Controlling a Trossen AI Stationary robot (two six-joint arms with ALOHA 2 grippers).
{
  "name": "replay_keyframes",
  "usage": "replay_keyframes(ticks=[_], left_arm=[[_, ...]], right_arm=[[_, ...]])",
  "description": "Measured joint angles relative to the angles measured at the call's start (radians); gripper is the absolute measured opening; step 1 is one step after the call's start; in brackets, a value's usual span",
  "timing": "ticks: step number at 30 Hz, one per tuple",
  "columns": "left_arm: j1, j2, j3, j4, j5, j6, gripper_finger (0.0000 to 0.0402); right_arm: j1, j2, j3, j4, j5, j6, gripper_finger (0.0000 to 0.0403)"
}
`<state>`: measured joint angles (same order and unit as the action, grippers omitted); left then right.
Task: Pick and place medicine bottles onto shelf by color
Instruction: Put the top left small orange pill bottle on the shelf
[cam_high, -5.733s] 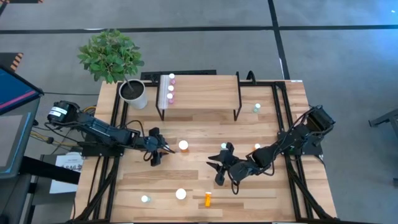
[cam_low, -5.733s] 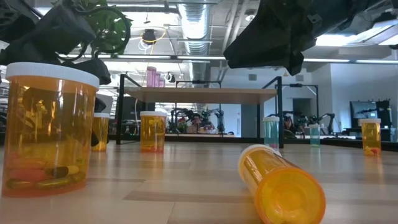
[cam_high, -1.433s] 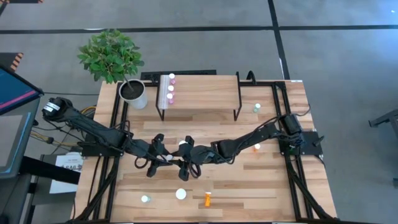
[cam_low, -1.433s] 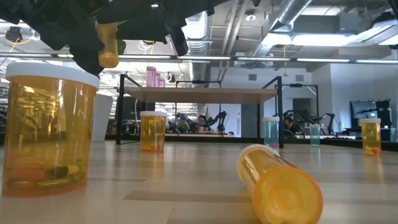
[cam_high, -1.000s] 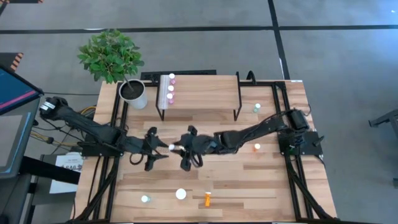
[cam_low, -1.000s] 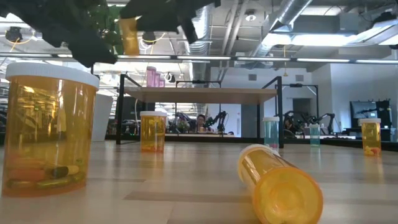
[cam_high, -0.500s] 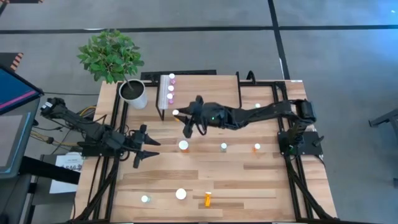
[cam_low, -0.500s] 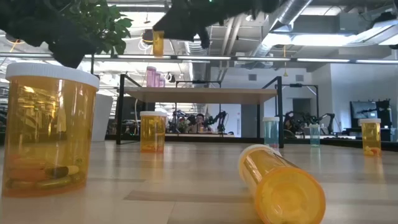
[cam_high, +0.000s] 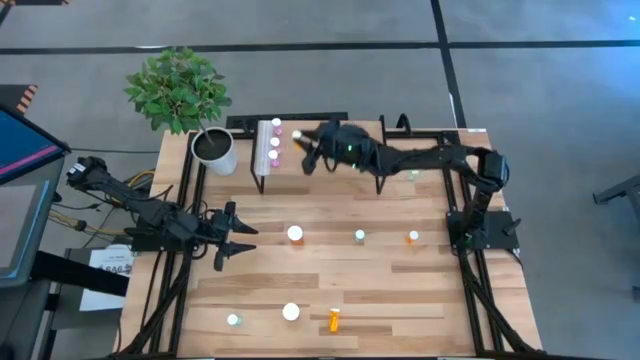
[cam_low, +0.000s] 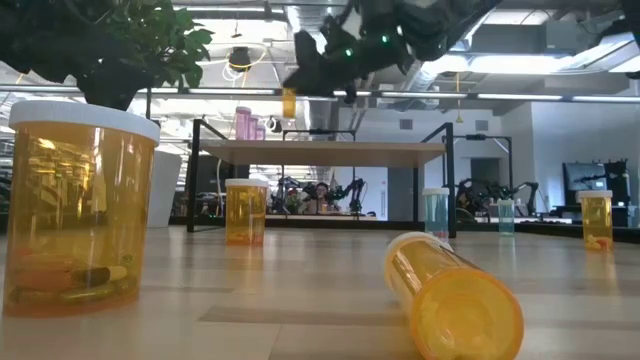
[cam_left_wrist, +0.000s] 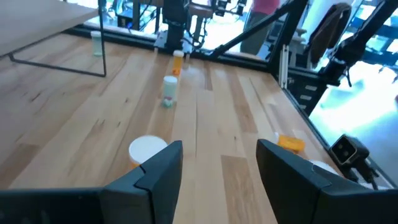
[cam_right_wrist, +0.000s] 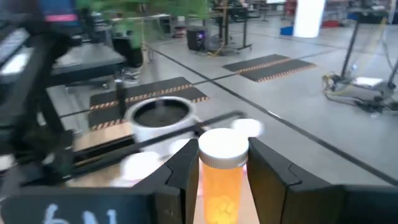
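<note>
My right gripper (cam_high: 301, 144) is shut on a small orange medicine bottle (cam_right_wrist: 222, 180) with a white cap (cam_high: 296, 135). It holds the bottle in the air over the left part of the shelf (cam_high: 330, 152), next to a row of pink bottles (cam_high: 275, 141) standing on the shelf's left end. In the low view the bottle (cam_low: 289, 103) hangs above the shelf top (cam_low: 330, 152). My left gripper (cam_high: 236, 238) waits open near the table's left edge, with nothing between its fingers (cam_left_wrist: 158, 171). My right gripper pinches the orange bottle's body (cam_right_wrist: 221, 190) just below the cap, between its two fingers (cam_right_wrist: 185, 177). The fingers lie about level and reach in from the table's right side. The bottle stands upright, cap up, lifted clear of the shelf.
A large orange bottle (cam_high: 295, 234), a teal one (cam_high: 359, 237) and a small orange one (cam_high: 413, 237) stand mid-table. Another teal bottle (cam_high: 412, 174) is right of the shelf. Three more bottles (cam_high: 291, 311) are by the near edge, one lying down (cam_high: 334, 320). A potted plant (cam_high: 214, 150) stands far left.
My right gripper has carried the orange bottle from mid-table toward the far edge, ending over the shelf's left part, with the bottle upright throughout. My left gripper has drawn back toward the table's left edge and then kept still.
</note>
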<state>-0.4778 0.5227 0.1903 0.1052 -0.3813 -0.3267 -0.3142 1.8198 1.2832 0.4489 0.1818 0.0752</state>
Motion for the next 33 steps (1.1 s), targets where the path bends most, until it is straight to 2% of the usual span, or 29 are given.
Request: replay_keyframes(ticks=[7, 9, 12, 14, 21, 33], left_arm=[[0.0, 0.0, 0.0, 0.025, 0.0, 0.007, 0.0192], [0.0, 0.0, 0.0, 0.025, 0.0, 0.008, 0.0192], [0.0, 0.0, 0.0, 0.025, 0.0, 0.008, 0.0192], [0.0, 0.0, 0.0, 0.024, 0.0, 0.012, 0.0192], [0.0, 0.0, 0.0, 0.021, 0.0, 0.012, 0.0192], [0.0, 0.0, 0.0, 0.021, -0.003, 0.012, 0.0192]], right_arm=[[-0.121, 0.039, -0.003, 0.074, -0.178, 0.071, 0.0133], [-0.125, 0.06, 0.007, 0.134, -0.179, 0.047, 0.0133], [-0.135, 0.077, -0.002, 0.097, -0.177, 0.024, 0.0134], [-0.137, 0.111, 0.003, 0.137, -0.153, 0.011, 0.0135], [-0.167, 0.167, 0.0, 0.175, -0.15, 0.04, 0.0136], [-0.171, 0.165, 0.002, 0.158, -0.157, 0.047, 0.0148]])
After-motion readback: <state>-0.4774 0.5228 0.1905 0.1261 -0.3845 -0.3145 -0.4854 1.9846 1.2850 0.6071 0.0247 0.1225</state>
